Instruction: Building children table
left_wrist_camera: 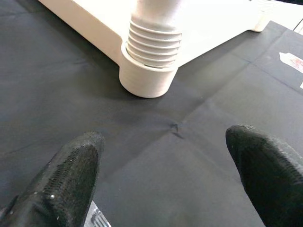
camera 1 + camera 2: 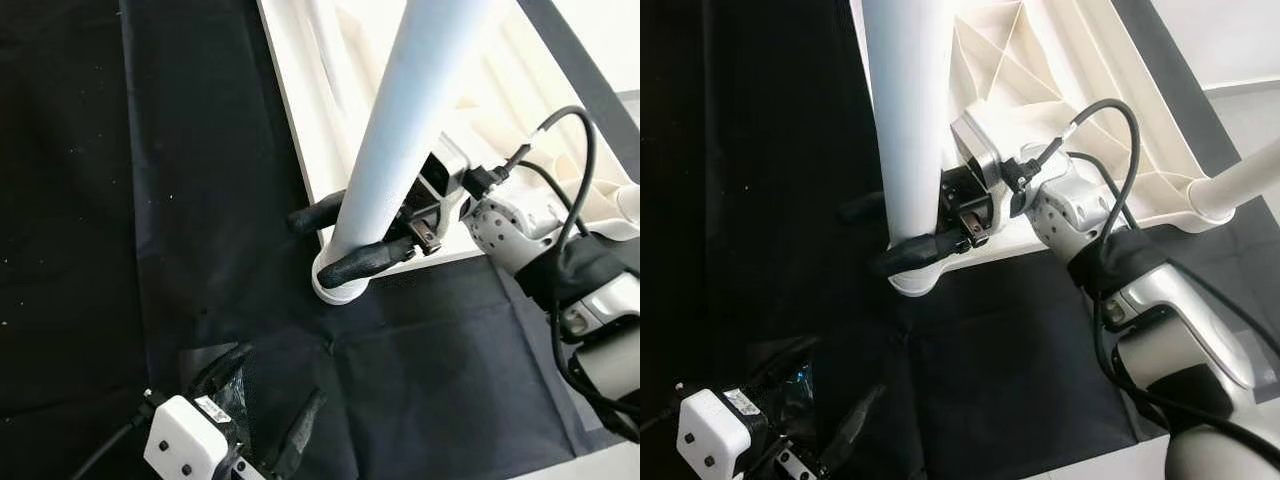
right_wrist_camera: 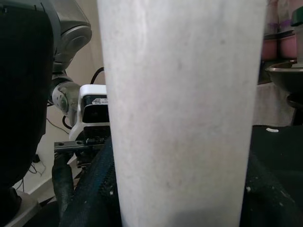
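On the black cloth (image 2: 420, 370) lies the white table top (image 2: 1080, 60), turned upside down so that its ribs show. At its near corner a white leg (image 2: 400, 140) stands in a round socket (image 1: 147, 80), leaning a little toward the camera. From the left wrist view the threads of the leg are visible above the socket rim, so the leg seems not yet fully screwed in. A second leg (image 2: 1240, 180) already stands at the corner on the right.

The right tool (image 2: 345, 240) holds the leg well above the socket, with one black finger on each side of the tube; it is pinching the leg. The left tool (image 1: 161, 175) hovers close over the cloth, in front of the same corner, with its two fingers (image 1: 66, 175) spread and holding nothing.

The step in hand is probably to turn the leg into the socket. To do it well, the leg should first be brought upright, because a tilted thread can jam or cut wrongly. The right tool should keep its grip and turn in short strokes, then let go and take hold again. The left tool could press on the table top edge (image 1: 90, 28) so the top does not slide on the smooth cloth. The turning should stop when the threads disappear.
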Motion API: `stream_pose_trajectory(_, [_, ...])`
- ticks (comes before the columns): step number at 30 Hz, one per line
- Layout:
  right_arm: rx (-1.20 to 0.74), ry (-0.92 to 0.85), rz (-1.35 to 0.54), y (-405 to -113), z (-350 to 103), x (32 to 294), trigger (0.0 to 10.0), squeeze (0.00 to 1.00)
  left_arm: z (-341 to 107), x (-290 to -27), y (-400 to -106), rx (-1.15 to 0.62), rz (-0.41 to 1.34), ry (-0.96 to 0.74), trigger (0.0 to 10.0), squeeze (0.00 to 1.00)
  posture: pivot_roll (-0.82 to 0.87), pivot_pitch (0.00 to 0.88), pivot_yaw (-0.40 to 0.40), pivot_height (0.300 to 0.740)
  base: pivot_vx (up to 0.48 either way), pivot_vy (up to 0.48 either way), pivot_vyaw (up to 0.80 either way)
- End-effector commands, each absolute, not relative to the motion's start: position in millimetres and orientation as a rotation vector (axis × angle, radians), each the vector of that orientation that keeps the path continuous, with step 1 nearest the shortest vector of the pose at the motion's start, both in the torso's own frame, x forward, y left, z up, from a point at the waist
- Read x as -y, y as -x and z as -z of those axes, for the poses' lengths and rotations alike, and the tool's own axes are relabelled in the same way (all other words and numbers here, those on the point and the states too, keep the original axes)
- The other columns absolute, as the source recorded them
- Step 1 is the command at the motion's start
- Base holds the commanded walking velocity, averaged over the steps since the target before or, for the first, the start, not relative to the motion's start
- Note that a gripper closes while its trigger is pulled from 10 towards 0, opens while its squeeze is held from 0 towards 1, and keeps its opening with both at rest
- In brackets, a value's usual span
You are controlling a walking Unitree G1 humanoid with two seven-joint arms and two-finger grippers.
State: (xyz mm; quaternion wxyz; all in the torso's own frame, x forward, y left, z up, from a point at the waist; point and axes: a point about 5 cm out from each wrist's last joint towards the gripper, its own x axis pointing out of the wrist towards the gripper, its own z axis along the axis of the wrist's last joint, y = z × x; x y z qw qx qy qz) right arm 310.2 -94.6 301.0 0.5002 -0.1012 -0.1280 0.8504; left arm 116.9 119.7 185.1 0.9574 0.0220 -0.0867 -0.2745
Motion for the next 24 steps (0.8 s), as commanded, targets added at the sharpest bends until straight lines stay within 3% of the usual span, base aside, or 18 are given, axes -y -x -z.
stream_pose_trajectory(1, [0.013,0.238,-2.083,-307.5,-242.9,100.8,10.0,0.00,-180.0,-119.4,-114.6,0.134,0.577,-0.035,10.0,0.00,-0.04,0.498,-0.060,0.740,0.000,0.000,0.00])
stream_pose_trajectory(17, [-0.033,0.531,-2.087,-302.5,-225.6,105.8,10.0,0.00,-180.2,-119.0,-115.3,0.138,0.576,-0.036,10.0,0.00,-0.04,0.497,-0.068,0.740,0.000,0.000,0.00])
stream_pose_trajectory(24, [-0.009,0.308,-2.058,-306.2,-235.7,102.8,10.0,0.00,-179.9,-118.7,-115.2,0.136,0.578,-0.033,10.0,0.00,-0.05,0.494,-0.070,0.740,0.000,0.000,0.00])
